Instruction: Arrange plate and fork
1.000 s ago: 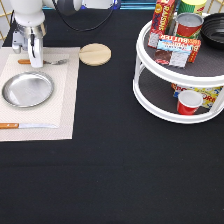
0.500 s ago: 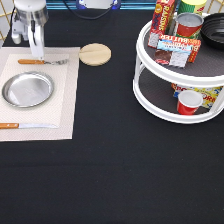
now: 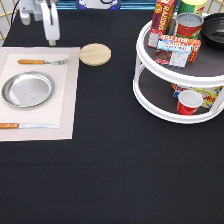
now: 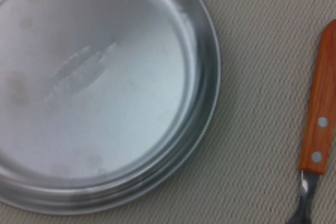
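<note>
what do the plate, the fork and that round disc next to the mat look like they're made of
The plate looks like polished metal: silver with soft reflections. The fork seems to have an orange-brown wooden handle with two rivets and grey metal tines. The disc looks like pale unfinished wood, matte, though cork is possible. The gripper hangs above the mat's far edge.

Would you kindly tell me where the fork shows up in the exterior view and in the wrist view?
Exterior view: the fork lies on the placemat toward the top left, just above the plate, below the end effector.
Wrist view: its wooden handle runs along one edge, apart from the plate.
Shared landmark: the plate's rim.
</note>
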Available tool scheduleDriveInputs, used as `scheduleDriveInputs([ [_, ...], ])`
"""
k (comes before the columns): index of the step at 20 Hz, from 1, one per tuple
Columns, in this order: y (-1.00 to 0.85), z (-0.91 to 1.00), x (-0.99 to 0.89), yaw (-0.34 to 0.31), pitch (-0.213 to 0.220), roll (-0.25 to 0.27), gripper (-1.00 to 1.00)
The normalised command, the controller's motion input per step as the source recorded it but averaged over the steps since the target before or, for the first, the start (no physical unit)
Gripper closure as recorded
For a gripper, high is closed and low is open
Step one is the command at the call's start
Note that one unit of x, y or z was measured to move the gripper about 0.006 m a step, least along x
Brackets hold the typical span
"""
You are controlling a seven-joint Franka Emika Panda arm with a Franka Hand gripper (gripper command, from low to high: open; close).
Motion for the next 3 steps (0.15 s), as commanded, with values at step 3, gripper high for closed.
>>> scheduleDriveInputs([
  [3,0.00,0.00,0.00,0.000,0.000,0.000,-1.00],
])
